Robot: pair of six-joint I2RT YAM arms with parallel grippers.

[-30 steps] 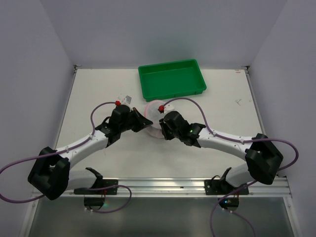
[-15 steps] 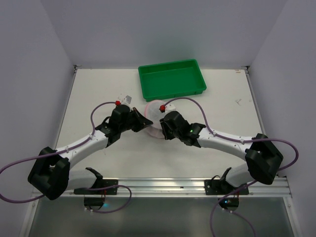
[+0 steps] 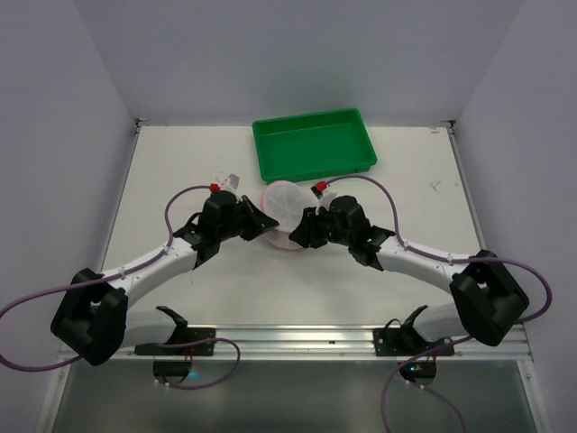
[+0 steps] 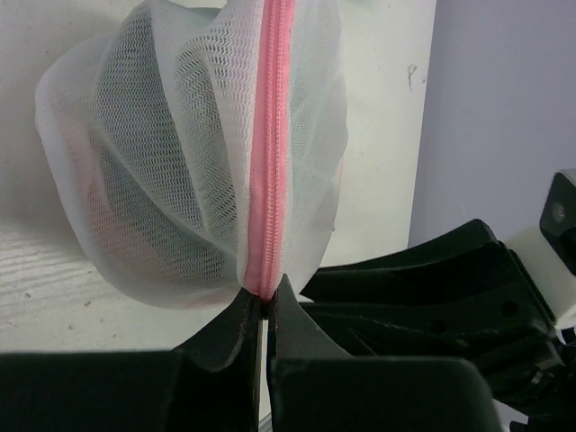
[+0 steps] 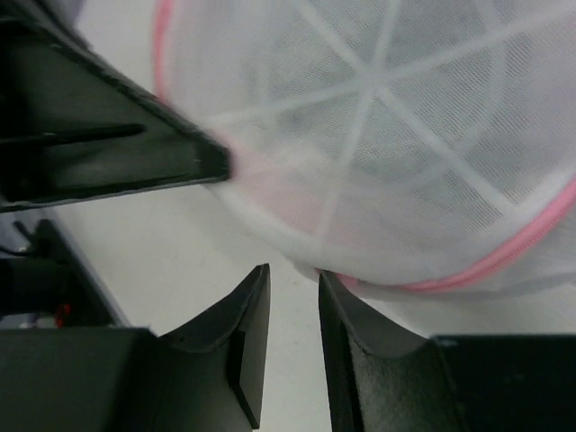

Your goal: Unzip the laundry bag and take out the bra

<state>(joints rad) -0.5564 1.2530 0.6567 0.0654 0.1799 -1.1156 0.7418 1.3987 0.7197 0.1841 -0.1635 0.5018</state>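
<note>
The laundry bag (image 3: pixel 282 206) sits mid-table between both arms, near the green tray (image 3: pixel 314 144). It stands on its edge, and its pink zipper (image 4: pixel 270 162) runs straight away from the left gripper (image 4: pixel 265 306), which pinches that edge tight. The right gripper (image 5: pixel 292 288) has its fingers a little apart, holding nothing, just under the bag's rim.

— Item one: what do we list?
— Laundry bag (image 3: pixel 281 207): round white mesh dome, tipped on edge, mid table (image 3: pixel 406 194).
— Zipper?
— We record the pink zipper (image 4: pixel 270 135) closed, running straight along the seam.
</note>
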